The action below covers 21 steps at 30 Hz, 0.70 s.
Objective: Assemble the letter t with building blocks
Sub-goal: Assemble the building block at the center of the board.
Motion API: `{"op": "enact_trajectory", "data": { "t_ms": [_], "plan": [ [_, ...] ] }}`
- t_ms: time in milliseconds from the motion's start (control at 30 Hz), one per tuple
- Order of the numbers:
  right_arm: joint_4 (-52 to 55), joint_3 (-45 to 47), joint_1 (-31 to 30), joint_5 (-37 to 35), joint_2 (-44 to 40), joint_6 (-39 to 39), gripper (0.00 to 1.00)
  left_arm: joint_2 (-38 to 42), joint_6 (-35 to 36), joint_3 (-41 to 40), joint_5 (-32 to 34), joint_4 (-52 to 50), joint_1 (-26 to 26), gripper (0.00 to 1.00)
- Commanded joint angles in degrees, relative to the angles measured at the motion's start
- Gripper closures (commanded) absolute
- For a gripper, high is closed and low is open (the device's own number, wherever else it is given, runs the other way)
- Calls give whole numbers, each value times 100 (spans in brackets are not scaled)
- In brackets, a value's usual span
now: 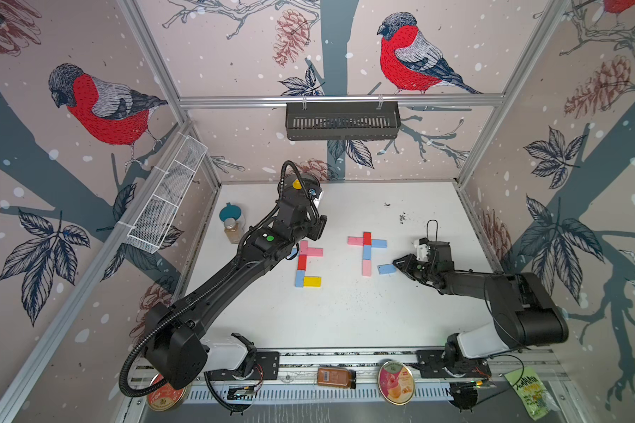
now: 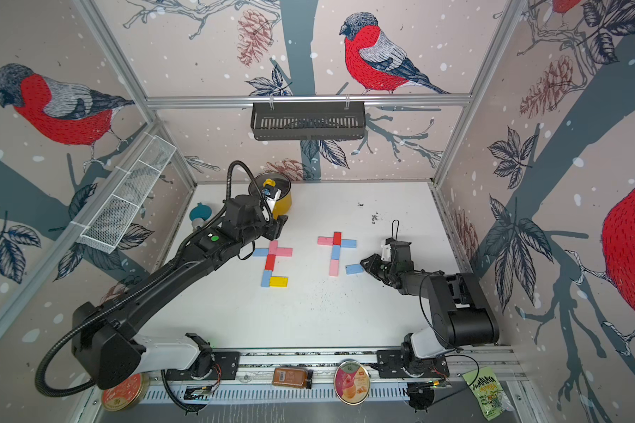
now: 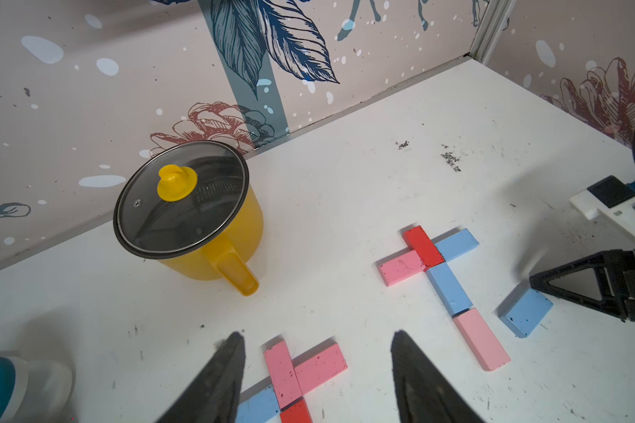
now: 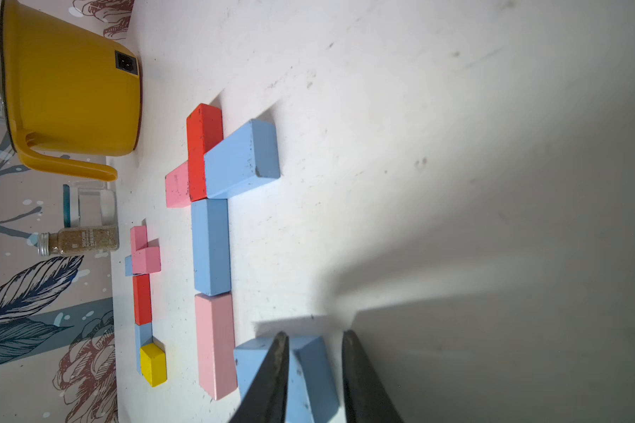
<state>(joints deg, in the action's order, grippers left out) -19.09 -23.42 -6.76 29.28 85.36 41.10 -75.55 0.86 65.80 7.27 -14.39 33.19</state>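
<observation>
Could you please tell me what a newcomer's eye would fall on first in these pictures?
Two colourful block letters lie side by side in the middle of the white table: the left letter, with a yellow foot, and the right letter. A loose light blue block lies by the right letter's foot, with the right tool at its end. A yellow pot with a glass lid stands near the back wall.

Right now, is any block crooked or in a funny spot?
Yes. The light blue block at the right gripper lies tilted, apart from the pink bottom block of the right-hand t. Dark crumbs speckle the white table farther back.
</observation>
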Motion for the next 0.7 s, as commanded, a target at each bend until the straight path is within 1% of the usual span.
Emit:
{"op": "enact_trajectory", "data": {
  "t_ms": [0, 300, 567, 667],
  "plan": [
    [801, 172, -78, -432, -75, 322, 71, 49, -86, -71, 121, 281, -80, 36],
    [784, 337, -297, -545, -385, 604, 70, 23, -94, -259, 175, 365, -164, 36],
    [667, 418, -405, -591, -466, 697, 75, 16, -62, -435, 222, 429, -167, 36],
    [674, 391, -412, -579, -504, 694, 75, 24, -47, -480, 246, 436, -179, 36]
  ]
}}
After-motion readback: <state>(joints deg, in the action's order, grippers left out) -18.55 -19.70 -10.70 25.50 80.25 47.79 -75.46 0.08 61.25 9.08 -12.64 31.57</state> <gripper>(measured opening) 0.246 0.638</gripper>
